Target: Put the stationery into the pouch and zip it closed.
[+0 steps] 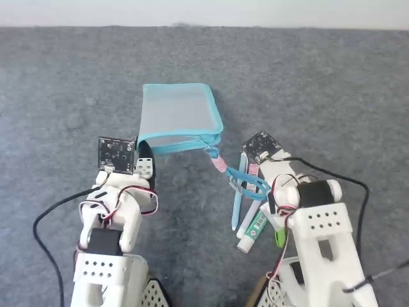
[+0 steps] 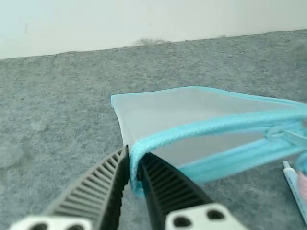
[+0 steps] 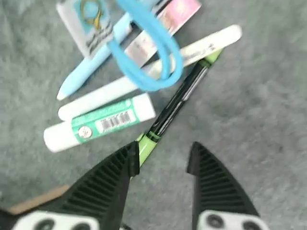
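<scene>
The translucent pouch (image 1: 179, 115) with teal trim lies at the table's middle, its mouth facing the arms. My left gripper (image 2: 133, 162) is shut on the teal zipper edge (image 2: 206, 125) at the pouch's near corner; in the high view the left gripper (image 1: 147, 167) sits at that corner. The stationery lies in a heap by the right arm: a light blue pen (image 3: 96, 60), a white pen (image 3: 144, 76), a glue stick (image 3: 98, 125), a green-and-black pen (image 3: 177, 103) and an eraser (image 3: 86, 24). My right gripper (image 3: 165, 153) is open just above the green pen's end.
A blue cord loop (image 3: 148, 52) lies over the pens, and a pink zipper pull (image 1: 219, 163) hangs from the pouch corner toward them. Grey felt (image 1: 319, 83) covers the table. A pale wall (image 2: 144, 19) runs along the far edge.
</scene>
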Robot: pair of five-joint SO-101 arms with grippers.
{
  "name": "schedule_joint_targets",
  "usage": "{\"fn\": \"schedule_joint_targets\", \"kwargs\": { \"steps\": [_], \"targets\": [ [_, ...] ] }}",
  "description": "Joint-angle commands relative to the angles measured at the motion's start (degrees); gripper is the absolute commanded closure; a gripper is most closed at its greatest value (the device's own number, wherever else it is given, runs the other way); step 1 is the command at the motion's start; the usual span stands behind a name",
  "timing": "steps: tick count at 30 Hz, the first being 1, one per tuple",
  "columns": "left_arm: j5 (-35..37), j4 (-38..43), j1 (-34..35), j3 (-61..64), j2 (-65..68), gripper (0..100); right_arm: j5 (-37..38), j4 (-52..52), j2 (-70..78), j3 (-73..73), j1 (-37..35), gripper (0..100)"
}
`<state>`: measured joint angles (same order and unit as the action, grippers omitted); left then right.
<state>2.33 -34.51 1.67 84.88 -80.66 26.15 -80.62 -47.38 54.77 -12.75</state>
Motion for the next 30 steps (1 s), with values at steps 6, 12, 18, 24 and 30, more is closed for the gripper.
{"fn": "schedule_joint_targets", "kwargs": {
  "steps": [6, 12, 18, 24, 30],
  "targets": [
    [0.88, 2.11, 0.62, -1.45, -0.79, 99, 0.18, 1.71, 5.76, 2.64, 0.4, 82.0],
    [0.79, 2.11, 0.62, -1.45, -0.79, 99, 0.18, 6.29, 11.21, 2.9, 0.4, 74.9],
    [0.79, 2.11, 0.62, -1.36, -0.79, 99, -1.58, 12.53, 17.71, 2.9, 0.48, 74.9],
    [0.79, 2.11, 0.62, -1.36, -0.79, 99, -6.33, 18.51, 24.13, 2.9, 0.75, 74.9],
    [0.79, 2.11, 0.62, -1.36, -0.79, 99, -8.79, 19.74, 27.56, 2.9, 0.84, 77.2]
  ]
}}
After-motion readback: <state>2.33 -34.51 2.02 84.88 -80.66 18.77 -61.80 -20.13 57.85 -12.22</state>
